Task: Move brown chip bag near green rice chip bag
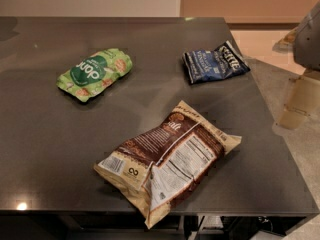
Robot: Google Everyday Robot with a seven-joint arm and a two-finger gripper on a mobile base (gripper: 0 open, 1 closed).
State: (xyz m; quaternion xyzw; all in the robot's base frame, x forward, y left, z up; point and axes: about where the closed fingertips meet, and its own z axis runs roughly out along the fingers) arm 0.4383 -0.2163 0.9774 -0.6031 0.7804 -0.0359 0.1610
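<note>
Only a small part of the robot shows, at the right border of the view. The upper piece, part of the arm (309,36), is a rounded shell of dull grey colour, smooth, with a darker shade along its lower side. Under it is the pincer (298,104), just beyond the right edge of the desk (40,134). It looks like a flat piece of pale cream-beige colour, a little glossy, broader at the top and narrower toward its lower end.
</note>
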